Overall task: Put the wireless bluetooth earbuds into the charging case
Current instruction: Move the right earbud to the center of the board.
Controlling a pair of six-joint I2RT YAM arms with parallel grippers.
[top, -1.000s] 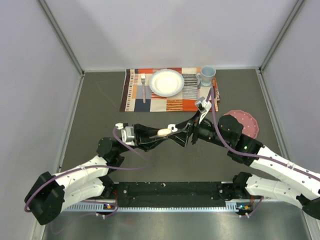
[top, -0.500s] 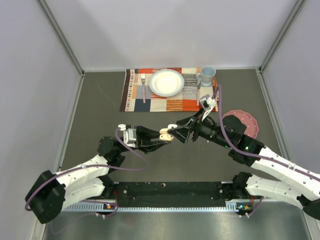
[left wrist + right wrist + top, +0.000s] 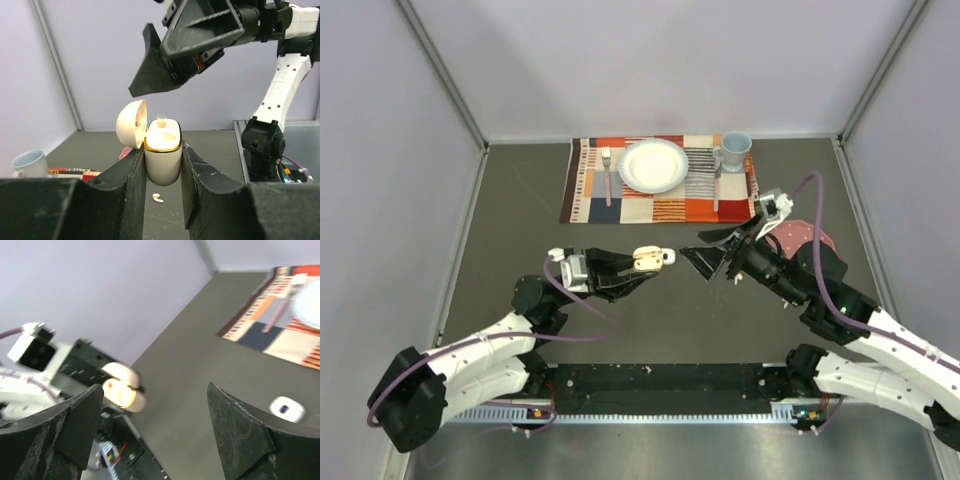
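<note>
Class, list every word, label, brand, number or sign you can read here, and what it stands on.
No text is readable anywhere.
The charging case shows no print, the placemat has only coloured patterning, and the cup shows none.

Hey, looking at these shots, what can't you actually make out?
Left wrist view: the wells inside the charging case. Its rim hides them, so I cannot tell whether anything is seated in them.
Right wrist view: a small white object on the table is motion-blurred and unidentifiable.
Top view: the pink disc is partly covered by the right arm.
Top view: the loose earbud, visible from the left wrist, is too small to find.
</note>
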